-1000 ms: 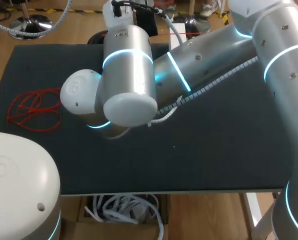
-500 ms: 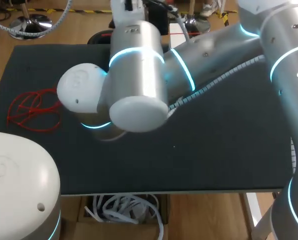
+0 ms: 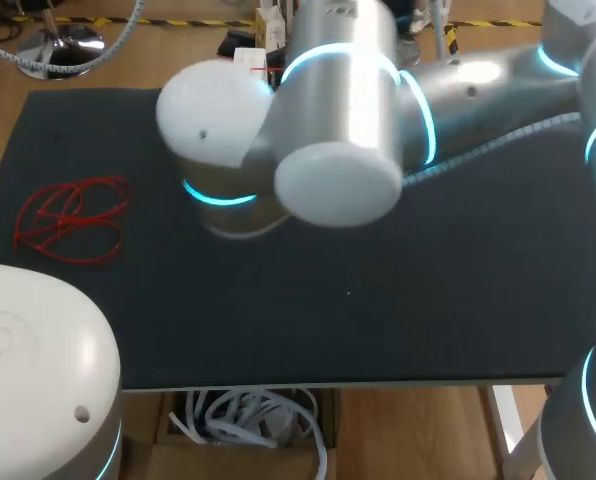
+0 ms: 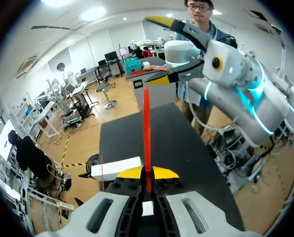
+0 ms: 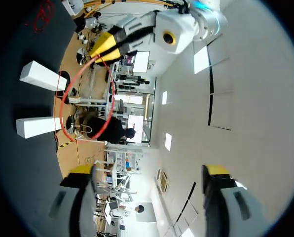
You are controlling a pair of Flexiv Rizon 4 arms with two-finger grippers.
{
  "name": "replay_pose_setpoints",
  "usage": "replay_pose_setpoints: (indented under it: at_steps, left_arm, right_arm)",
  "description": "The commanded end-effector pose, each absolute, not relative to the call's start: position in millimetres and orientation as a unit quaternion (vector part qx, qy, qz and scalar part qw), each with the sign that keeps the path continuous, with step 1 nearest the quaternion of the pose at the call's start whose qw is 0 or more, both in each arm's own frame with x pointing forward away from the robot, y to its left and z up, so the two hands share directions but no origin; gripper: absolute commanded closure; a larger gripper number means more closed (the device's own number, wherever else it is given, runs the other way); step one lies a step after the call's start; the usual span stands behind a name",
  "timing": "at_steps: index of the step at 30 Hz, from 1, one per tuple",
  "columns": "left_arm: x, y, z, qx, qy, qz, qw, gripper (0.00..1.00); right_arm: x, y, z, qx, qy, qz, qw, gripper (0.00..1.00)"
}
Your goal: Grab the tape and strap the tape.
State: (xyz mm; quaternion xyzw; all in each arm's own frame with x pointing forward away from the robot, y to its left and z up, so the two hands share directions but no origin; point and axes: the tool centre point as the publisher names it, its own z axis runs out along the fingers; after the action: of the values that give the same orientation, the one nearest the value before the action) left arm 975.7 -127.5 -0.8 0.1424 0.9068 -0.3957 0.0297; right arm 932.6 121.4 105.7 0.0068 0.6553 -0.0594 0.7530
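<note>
Red tape point(image 4: 146, 123) is pinched in the left gripper point(image 4: 147, 174). Its yellow tips are pressed together on it. The tape is up in the air over the dark desk point(image 3: 428, 300), and it bends round in a big loop. The right gripper point(image 5: 149, 170) faces it, near but not touching. Its fingers are spread wide with nothing in them. More red tape lies in a heap point(image 3: 68, 215) on the desk, well apart. I think the grab is done and the strapping is finished. Next, the right gripper needs to keep moving away, open, and leave the closed loop with the left gripper.
</note>
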Motion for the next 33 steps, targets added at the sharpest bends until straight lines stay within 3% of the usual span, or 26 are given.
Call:
replay_pose_setpoints:
  at_steps: [1,7,15,26,33]
  left_arm:
    - [976,-127,0,0.142,0.908,-0.394,0.029,1.0]
    - [976,-127,0,0.142,0.908,-0.394,0.029,1.0]
    - [976,-127,0,0.142,0.908,-0.394,0.029,1.0]
    - [971,-40,-69,0.054,0.939,-0.337,0.039,1.0]
    - [951,17,-133,-0.023,0.957,-0.289,-0.002,1.0]
  right_arm:
    - [947,82,114,-0.015,0.66,-0.051,0.75,0.0]
    - [973,57,109,-0.01,0.677,-0.044,0.734,0.0]
    - [978,57,113,-0.012,0.674,-0.03,0.738,0.0]
    - [978,57,113,-0.012,0.674,-0.03,0.738,0.0]
    - [978,57,113,-0.012,0.674,-0.03,0.738,0.0]
